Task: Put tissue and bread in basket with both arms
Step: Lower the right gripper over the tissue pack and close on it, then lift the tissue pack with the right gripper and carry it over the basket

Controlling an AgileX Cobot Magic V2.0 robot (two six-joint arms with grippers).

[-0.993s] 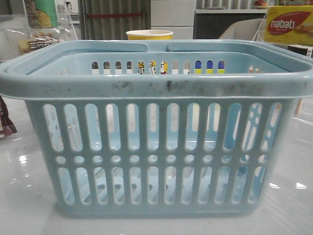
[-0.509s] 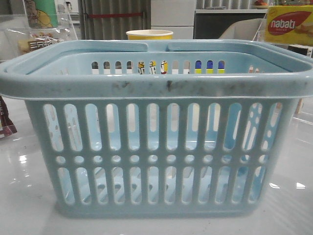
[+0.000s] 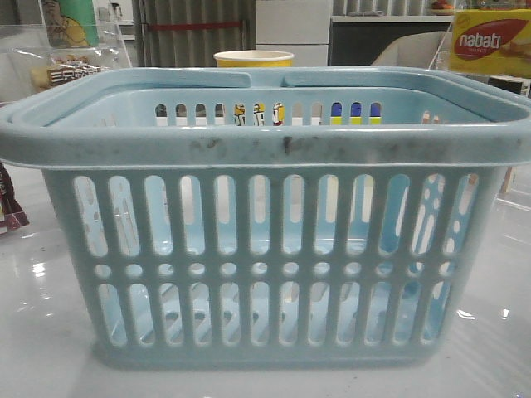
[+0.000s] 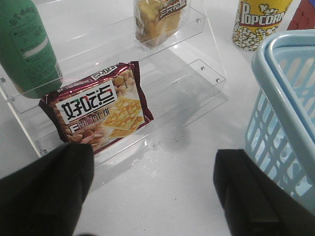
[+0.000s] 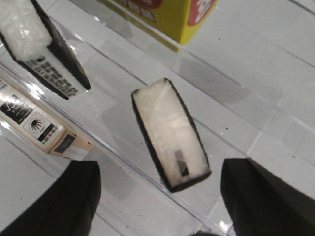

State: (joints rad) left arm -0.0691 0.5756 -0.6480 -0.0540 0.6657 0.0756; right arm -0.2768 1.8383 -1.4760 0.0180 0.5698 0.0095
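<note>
- Pale blue-grey plastic is filling the front view: the basket (image 3: pixel 265 149) is standing on the white desk (image 3: pixel 33 332), and nothing is showing inside it through the slots.
- The left tool (image 4: pixel 152 191) is hanging wide open with nothing between its jaws, over bare desk beside the basket wall (image 4: pixel 280 123) and in front of a clear shelf rack (image 4: pixel 187 73).
- The bread (image 4: pixel 157 17) is sitting in its clear bag on an upper step of that rack, well beyond the left tool; a red snack packet (image 4: pixel 96 110) is leaning on the lower step.
- The right tool (image 5: pixel 160 196) is also spread open and empty, with the tissue (image 5: pixel 170 135) lying on a clear shelf just ahead of its jaws.
- Judging by this, both arms are in the reaching step, with no grasp made yet.
- The next move is calling for the right tool to straddle the tissue, and the left to go over the snack packet to the bread.
</note>
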